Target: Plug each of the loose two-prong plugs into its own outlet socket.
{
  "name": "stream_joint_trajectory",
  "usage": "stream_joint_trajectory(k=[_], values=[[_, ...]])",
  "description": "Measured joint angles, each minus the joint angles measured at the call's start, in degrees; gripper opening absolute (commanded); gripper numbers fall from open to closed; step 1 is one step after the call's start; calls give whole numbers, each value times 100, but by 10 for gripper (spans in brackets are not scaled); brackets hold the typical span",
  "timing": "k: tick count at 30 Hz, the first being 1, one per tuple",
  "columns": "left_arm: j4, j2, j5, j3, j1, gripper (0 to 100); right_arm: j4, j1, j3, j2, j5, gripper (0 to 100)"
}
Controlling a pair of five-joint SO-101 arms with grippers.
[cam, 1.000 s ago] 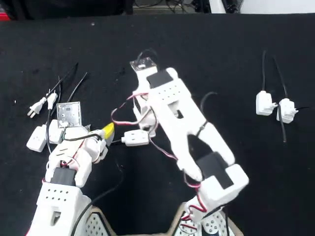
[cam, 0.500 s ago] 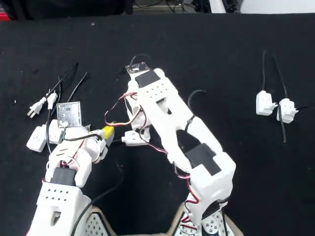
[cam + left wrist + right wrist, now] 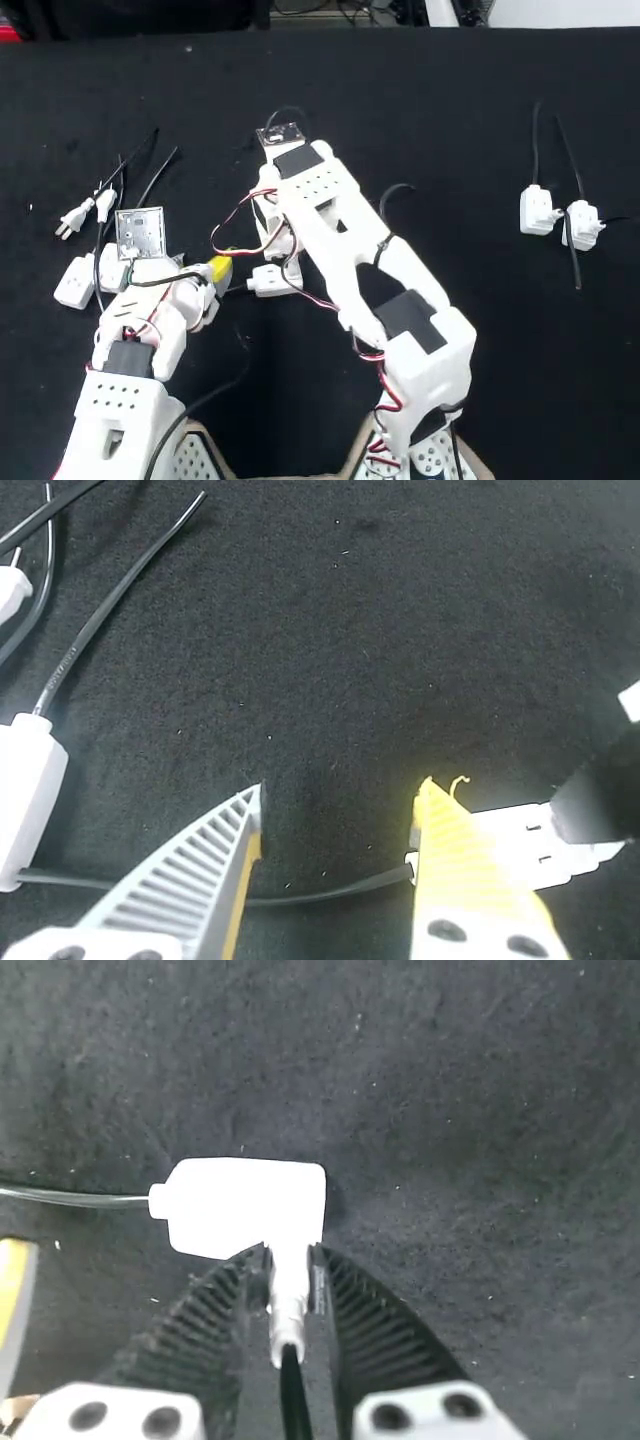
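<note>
Right gripper (image 3: 288,1265) clenched on plug (image 3: 288,1305), mid-table (image 3: 450,110). Plug body butted against face of white outlet socket (image 3: 245,1208); prongs hidden, can't tell how deep it's seated. Left gripper (image 3: 340,792) released, jaws wide, straddling black cable (image 3: 330,890), yellow finger just beside socket's cable end. Loose two-prong plug (image 3: 73,220) lies far left, near spare sockets (image 3: 76,283). Two white blocks (image 3: 537,210) with cables far right.

White outlet socket (image 3: 245,1205) and white plug (image 3: 288,1305) on black table (image 3: 450,120); black cord (image 3: 110,613); left gripper (image 3: 335,800) yellow and grey, ribbed; right gripper (image 3: 288,1260) black, ribbed.
</note>
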Motion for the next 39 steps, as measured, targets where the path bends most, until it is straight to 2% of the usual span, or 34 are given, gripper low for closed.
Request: stream_joint_trajectory(k=[14, 20, 22, 26, 30, 39], values=[[0, 0, 0, 0, 0, 241, -158, -18, -123, 686, 0, 28], [0, 0, 0, 0, 0, 241, -167, -114, -149, 703, 299, 261], [0, 0, 0, 0, 0, 241, -97, -255, -141, 712, 440, 296], [0, 0, 0, 0, -35, 241, 18, -615, -132, 475, 1169, 296], [0, 0, 53, 0, -580, 241, 35, -756, -132, 44, 2136, 296], [0, 0, 1354, -44, -2215, 241, 79, -738, 158, -114, 5257, 298]])
